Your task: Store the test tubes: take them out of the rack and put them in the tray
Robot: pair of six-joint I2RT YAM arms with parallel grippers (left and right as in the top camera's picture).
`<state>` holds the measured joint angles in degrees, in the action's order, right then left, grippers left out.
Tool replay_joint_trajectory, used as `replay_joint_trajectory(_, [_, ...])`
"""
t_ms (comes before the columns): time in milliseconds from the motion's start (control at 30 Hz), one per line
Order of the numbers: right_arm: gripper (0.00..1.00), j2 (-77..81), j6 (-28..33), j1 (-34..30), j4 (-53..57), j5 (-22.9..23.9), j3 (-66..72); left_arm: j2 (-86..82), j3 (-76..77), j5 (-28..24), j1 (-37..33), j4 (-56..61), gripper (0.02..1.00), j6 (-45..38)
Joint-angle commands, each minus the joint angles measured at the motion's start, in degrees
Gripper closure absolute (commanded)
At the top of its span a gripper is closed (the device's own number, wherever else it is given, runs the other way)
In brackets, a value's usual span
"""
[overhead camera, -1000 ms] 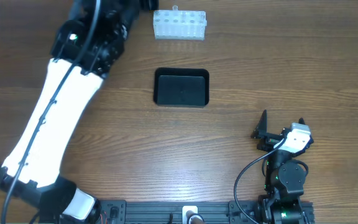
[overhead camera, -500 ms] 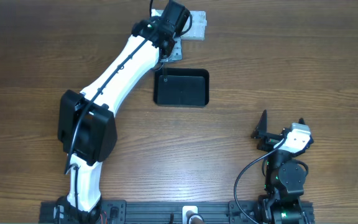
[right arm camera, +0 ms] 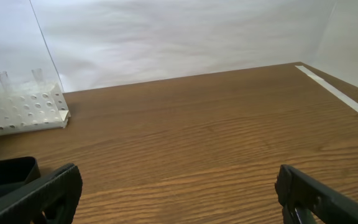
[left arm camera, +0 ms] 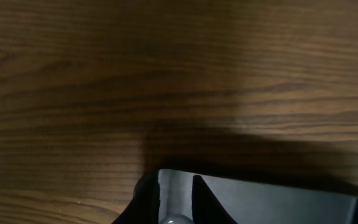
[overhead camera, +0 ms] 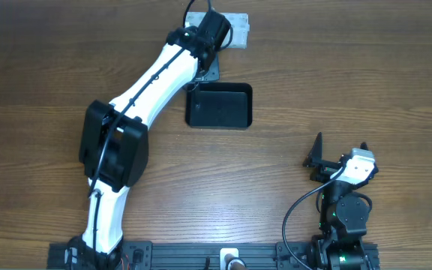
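Handling the test tube (left arm camera: 176, 218): I judge it light, stiff, slick and breakable, so I'd take one near its upper end with a gentle squeeze.
Test tube's place: its pale rounded end sits inside the left gripper (overhead camera: 201, 75), which looks narrow and closed on it, over the tray's corner nearest the rack.
Tray (overhead camera: 249, 112): black and shallow, just beside the rack; I see no tube lying in it.
Rack (right arm camera: 23, 112): white, farther up the desk (overhead camera: 351, 60) than the tray; three tube tops (right arm camera: 3, 78) stick out of it.
Right gripper (overhead camera: 341, 142): spread wide, holding nothing, well apart from everything.
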<state>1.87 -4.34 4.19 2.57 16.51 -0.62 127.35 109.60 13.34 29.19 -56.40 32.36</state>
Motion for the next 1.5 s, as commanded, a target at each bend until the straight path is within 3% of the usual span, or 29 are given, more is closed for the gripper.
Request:
replay_joint_trajectory(33, [0.009,-0.37,-0.31,0.35,0.07,0.48,0.28,2.19,0.28,-0.20,-0.04,-0.22,0.939,-0.63])
replay_joint_trajectory(633, [0.009,-0.37,-0.31,0.35,0.07,0.50,0.28,2.73,0.28,-3.04,-0.04,-2.69,0.853,-0.61])
replay_joint_trajectory(800, [0.007,-0.37,-0.31,0.35,0.07,0.48,0.28,2.73,0.28,-3.06,-0.04,-4.31,0.700,-0.59])
replay_joint_trajectory(900, [0.009,-0.37,-0.31,0.35,0.07,0.48,0.28,2.73,0.28,-3.08,-0.04,-4.31,0.689,-0.59])
replay_joint_trajectory(1167, [0.007,-0.37,-0.31,0.35,0.07,0.48,0.28,-2.03,2.78,0.13,-0.04,-1.73,0.667,-0.66])
replay_joint_trajectory(1200, [0.007,-0.37,-0.31,0.35,0.07,0.48,0.28,-5.29,4.11,2.54,-0.04,0.22,0.643,-0.63])
replay_joint_trajectory(1233, [0.009,-0.37,-0.31,0.35,0.07,0.48,0.28,-6.60,4.72,4.02,-0.11,1.20,0.503,-0.63])
replay_joint_trajectory(1367, [0.007,-0.37,-0.31,0.35,0.07,0.50,0.28,-10.49,5.86,12.07,-0.85,10.01,0.137,-1.29])
replay_joint_trajectory(1433, [0.009,-0.37,-0.31,0.35,0.07,0.48,0.28,-10.64,5.86,12.11,-1.53,16.26,0.060,-7.08])
replay_joint_trajectory(1500, [0.009,-0.37,-0.31,0.35,0.07,0.48,0.28,-9.38,5.86,8.44,-2.75,25.62,0.020,-17.33])
